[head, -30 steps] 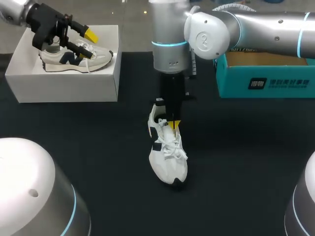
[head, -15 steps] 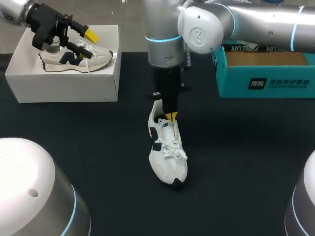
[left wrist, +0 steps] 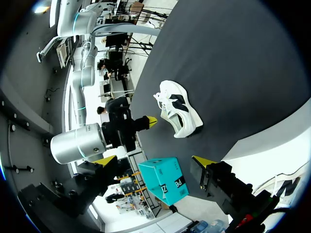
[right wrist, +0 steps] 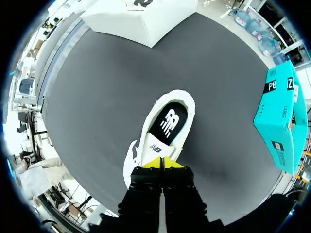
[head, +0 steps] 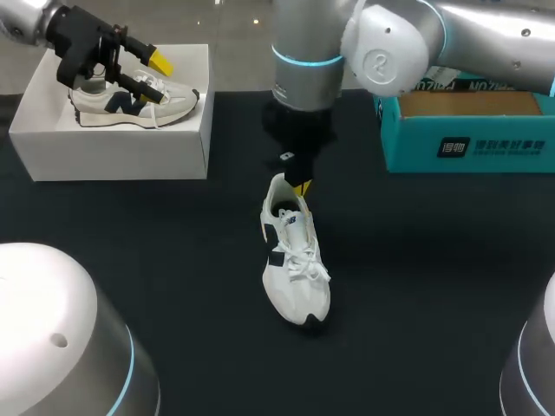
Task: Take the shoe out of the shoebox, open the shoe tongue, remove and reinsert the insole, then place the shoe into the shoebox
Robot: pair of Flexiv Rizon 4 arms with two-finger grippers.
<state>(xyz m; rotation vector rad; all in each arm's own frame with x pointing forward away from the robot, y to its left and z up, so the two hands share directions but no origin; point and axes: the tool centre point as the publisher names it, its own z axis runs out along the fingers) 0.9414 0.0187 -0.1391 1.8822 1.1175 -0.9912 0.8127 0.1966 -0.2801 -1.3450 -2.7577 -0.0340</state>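
Two shoes, two boxes and two grippers are in view. Nearest on the dark surface (head: 173,260) lies one white shoe (head: 295,260) with navy trim. It rests on its sole, out of either box, with its toe toward the near edge and its heel toward the far side. Its black insole (right wrist: 167,121) shows through the shoe's opening.

Just beyond, the right gripper (head: 301,187) hangs over the heel end with its yellow tips pressed together and nothing between them. From its own wrist view the laces and toe are hidden under the gripper body.

Farther off on the left stands the white box (head: 113,156), open on top, with the second shoe (head: 130,104) lying on its side in it, toe pointing right. The left gripper (head: 154,74) is over that shoe with its fingers spread wide and gripping nothing. It covers the shoe's heel part, and I cannot tell whether the lower finger touches the laces.

Far right is the teal box (head: 468,147), well apart from the white one. Its top shows brown, and the right arm cuts off its upper edge, so its contents cannot be made out.
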